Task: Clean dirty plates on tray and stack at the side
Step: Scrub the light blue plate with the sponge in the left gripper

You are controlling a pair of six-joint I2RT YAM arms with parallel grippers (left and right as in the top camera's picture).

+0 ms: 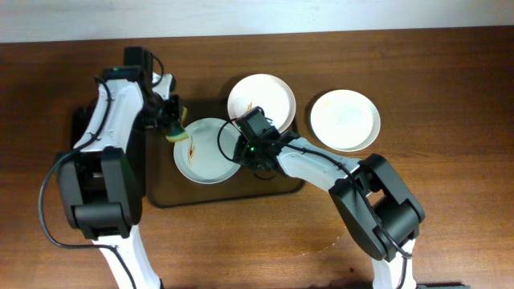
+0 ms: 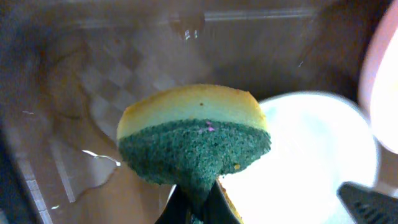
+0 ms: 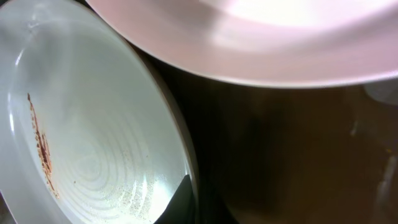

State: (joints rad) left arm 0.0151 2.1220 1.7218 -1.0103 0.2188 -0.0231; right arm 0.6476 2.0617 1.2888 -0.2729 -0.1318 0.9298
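Note:
The smoky-brown tray (image 1: 165,193) holds two white plates. The front plate (image 1: 207,156) has an orange-brown smear; it also shows in the left wrist view (image 2: 311,162) and the right wrist view (image 3: 93,143). The rear plate (image 1: 261,100), also smeared, overlaps its far edge and shows in the right wrist view (image 3: 261,43). A third, plain white plate (image 1: 345,120) lies on the table right of the tray. My left gripper (image 1: 170,124) (image 2: 198,208) is shut on a yellow-and-green sponge (image 1: 176,134) (image 2: 193,137) at the front plate's left rim. My right gripper (image 1: 241,148) (image 3: 183,199) pinches that plate's right rim.
A smaller black tray (image 1: 79,120) lies at the far left under my left arm. The wooden table (image 1: 450,80) extends to the right and front of the tray.

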